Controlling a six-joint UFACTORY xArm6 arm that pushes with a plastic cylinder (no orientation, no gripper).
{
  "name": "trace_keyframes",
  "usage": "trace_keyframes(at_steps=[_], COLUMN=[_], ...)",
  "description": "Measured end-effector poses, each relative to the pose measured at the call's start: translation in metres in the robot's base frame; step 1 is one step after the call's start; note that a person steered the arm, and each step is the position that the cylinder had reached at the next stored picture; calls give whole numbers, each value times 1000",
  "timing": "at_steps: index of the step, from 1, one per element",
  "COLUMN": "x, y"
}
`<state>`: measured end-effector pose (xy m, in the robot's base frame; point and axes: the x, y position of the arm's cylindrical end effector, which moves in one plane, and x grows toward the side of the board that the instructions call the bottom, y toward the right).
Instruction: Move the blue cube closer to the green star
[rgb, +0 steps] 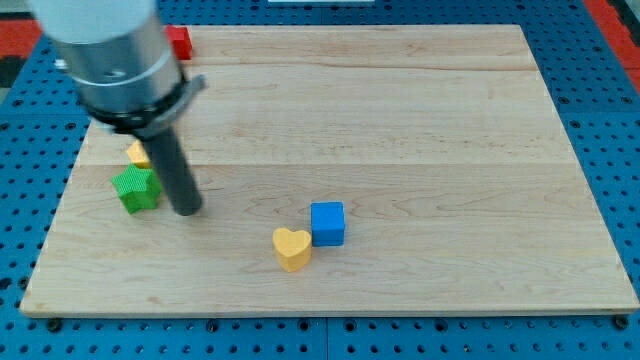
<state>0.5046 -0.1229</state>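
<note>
We work on a pale wooden board (420, 120) of glued planks with fine grain, lying on a blue perforated base (610, 120). The blue cube (327, 223) sits near the board's front edge, a little left of centre — a smooth, matte block with crisp edges, its faces turned slightly off the board's edges; being a cube, it has no long axis to speak of. Touching its left near corner is a yellow heart (292, 248), rounded lobes facing away from us and to the left.

The green star (136, 188) lies well apart from the cube, at the left side, its top faintly ribbed. Our rod is a plain dark cylinder with no jaws to spread or press, and our tip (187, 211) rests on the board just right of the star, holding nothing.

A second yellow block (137, 153) just behind the star is half hidden by the rod, so we cannot tell its shape. A red block (179, 42) at the far left edge is mostly covered by the grey arm housing (110, 50) — its shape is unclear too.
</note>
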Motion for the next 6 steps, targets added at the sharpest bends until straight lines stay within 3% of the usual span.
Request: trace_keyframes(at_steps=[2, 3, 4, 6], x=[-18, 4, 38, 2], y=[131, 189, 178, 110])
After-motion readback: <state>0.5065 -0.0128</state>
